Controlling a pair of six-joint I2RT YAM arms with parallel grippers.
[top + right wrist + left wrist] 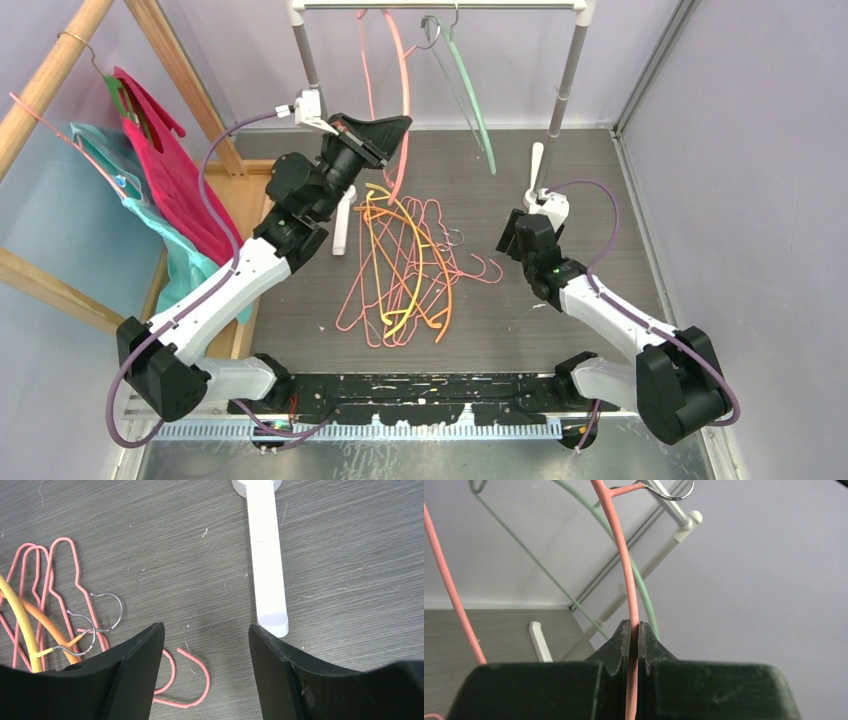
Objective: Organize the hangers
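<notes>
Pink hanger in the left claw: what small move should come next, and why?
Probably keep the left gripper shut and move the hook onto the rail: it pinches the pink hanger, whose metal hook still seems to sit in front of the rail.

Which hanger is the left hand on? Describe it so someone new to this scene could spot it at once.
Find the white clothes rail at the back of the table. Of the hangers by it, look at the pink hanger, left of the grey-green hanger. It alone is pinched between the shut fingers of the left hand.
</notes>
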